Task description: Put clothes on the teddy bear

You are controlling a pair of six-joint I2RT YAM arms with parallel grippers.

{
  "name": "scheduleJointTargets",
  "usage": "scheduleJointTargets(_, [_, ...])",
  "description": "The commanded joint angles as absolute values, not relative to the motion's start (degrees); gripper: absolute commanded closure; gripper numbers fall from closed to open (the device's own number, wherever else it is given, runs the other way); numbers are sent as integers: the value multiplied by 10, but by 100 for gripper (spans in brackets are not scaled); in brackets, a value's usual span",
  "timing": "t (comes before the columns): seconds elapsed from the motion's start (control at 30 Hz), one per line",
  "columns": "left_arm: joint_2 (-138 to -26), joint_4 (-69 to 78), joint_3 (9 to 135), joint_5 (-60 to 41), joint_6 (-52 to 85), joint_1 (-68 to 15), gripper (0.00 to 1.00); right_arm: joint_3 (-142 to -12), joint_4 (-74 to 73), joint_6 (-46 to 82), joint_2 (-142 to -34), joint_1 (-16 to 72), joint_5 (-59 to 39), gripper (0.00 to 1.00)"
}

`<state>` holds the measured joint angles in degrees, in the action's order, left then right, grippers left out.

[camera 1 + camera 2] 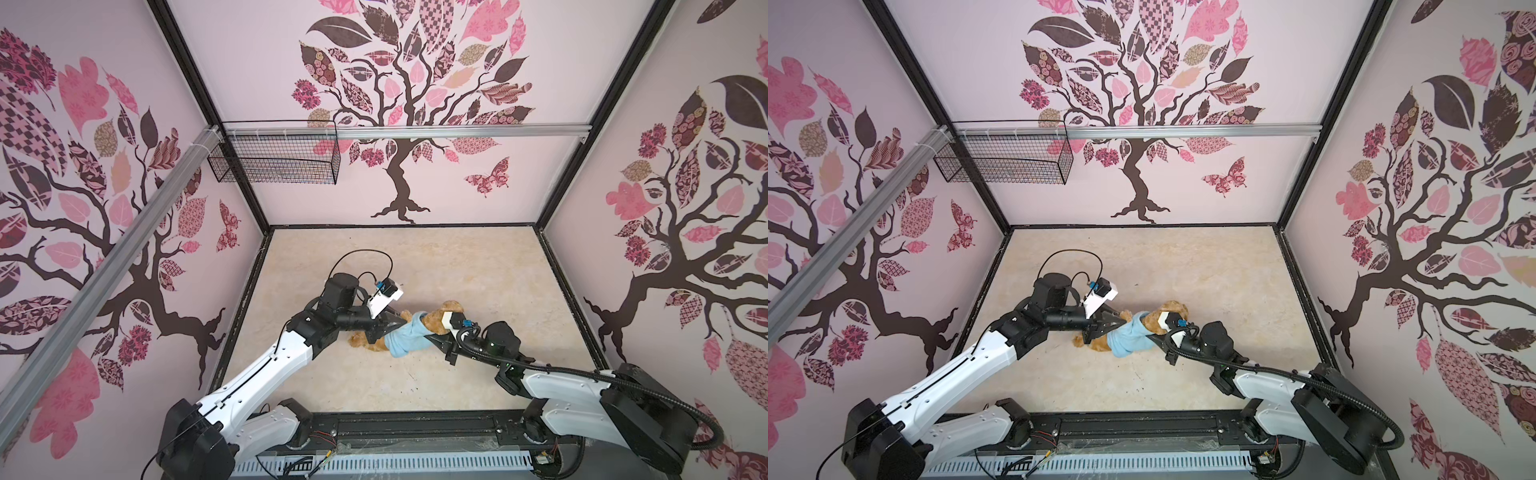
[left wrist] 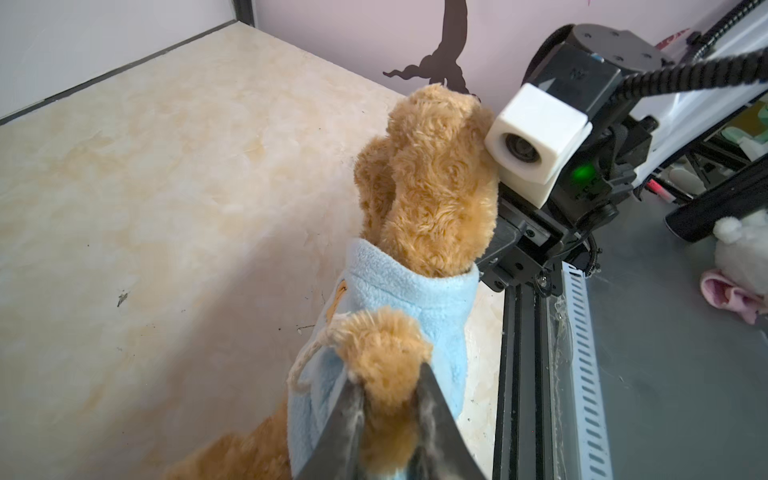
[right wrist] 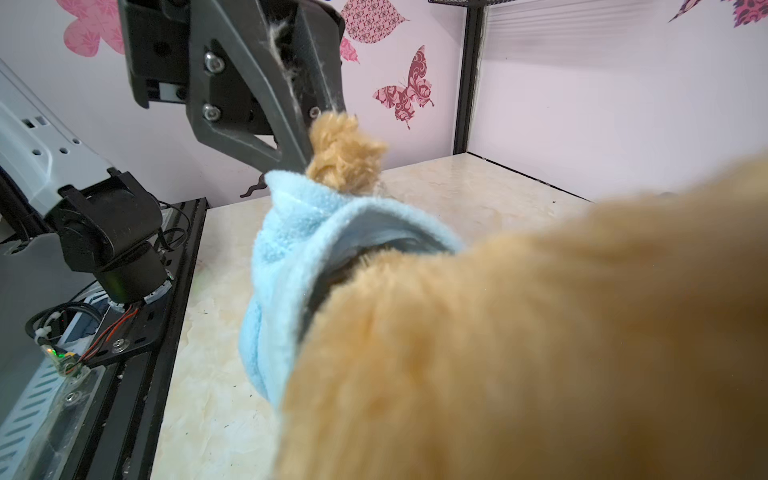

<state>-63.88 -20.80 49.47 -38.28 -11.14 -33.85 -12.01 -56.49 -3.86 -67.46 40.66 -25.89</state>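
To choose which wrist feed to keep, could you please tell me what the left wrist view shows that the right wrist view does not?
Only the left wrist view shows the whole head of the teddy bear, a cream cord, the right arm's wrist camera and a white fluffy toy beyond the table. Only the right wrist view shows the left gripper from outside and a butterfly decal. Both show the light blue shirt, the paw poking from its sleeve between the left jaws, and the marbled table.
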Motion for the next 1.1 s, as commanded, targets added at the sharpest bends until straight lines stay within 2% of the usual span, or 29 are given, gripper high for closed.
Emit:
scheduleJointTargets(0.0, [-650,-270,540,-403,-151,-338,73,-154,-561,-68,-673,402,-276,100])
scheduleJointTargets(0.17, [-668,-283,562,-394,-151,-338,65,-156,-556,-74,-677,402,-279,100])
scheduleJointTargets(0.5, [-709,-258,593,-407,-108,-338,64,-160,-551,-73,-681,402,-289,100])
scheduleJointTargets(0.63, [-710,-251,595,-409,-97,-338,65,-157,-561,-63,-683,403,-289,100])
scheduleJointTargets(0.8, [-716,-254,599,-408,-99,-339,77,-157,-567,-51,-687,404,-289,100])
scheduleJointTargets(0.9, [-731,-274,615,-420,-112,-339,81,-150,-583,-34,-692,404,-275,100])
scheduleJointTargets(0.97, [-738,-290,620,-421,-124,-338,80,-144,-595,-23,-692,404,-270,100])
scheduleJointTargets(1.07, [-745,-310,630,-412,-137,-338,73,-143,-591,-21,-688,404,-271,100])
